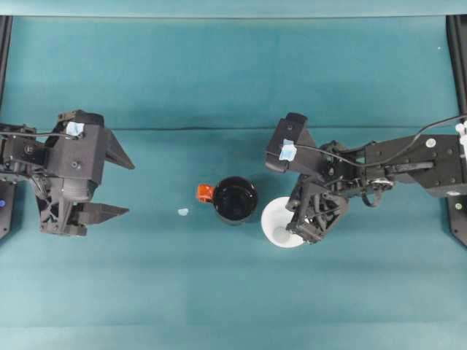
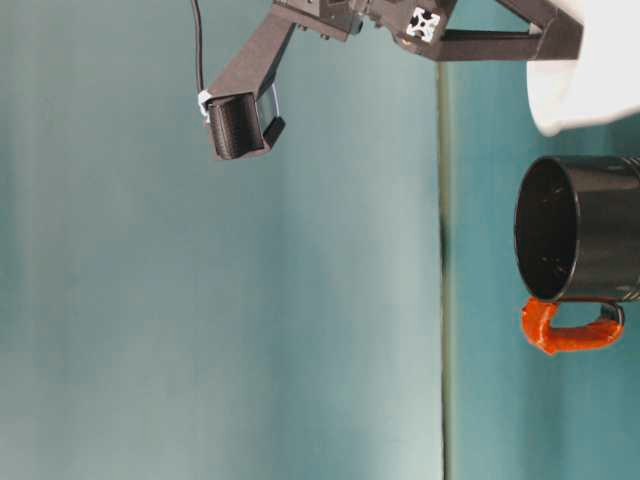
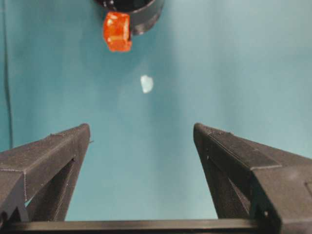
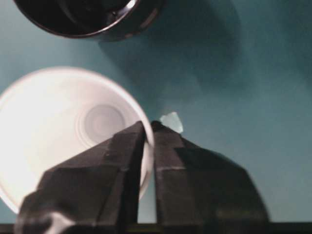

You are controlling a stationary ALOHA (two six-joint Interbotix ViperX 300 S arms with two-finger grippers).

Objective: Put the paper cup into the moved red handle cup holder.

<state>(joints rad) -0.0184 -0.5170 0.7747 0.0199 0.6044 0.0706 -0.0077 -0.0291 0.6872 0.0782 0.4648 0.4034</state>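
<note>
The paper cup point(image 4: 58, 141) rim is pinched by the right claw point(image 4: 149, 127); the left claw point(image 3: 141, 134) gapes.

Under me the tabletop point(image 1: 219, 292) is covered in a teal cloth, with a faint crease running left to right across its far half. A small pale scrap point(image 1: 182, 212) lies flat on that cloth a little left of centre, well apart from the black rails point(image 1: 6, 44) that stand at the left and right edges. In my left wrist view the same scrap point(image 3: 146, 83) sits alone on the bare cloth, and my right wrist view shows a similar pale bit point(image 4: 171, 122) on the cloth.
</note>
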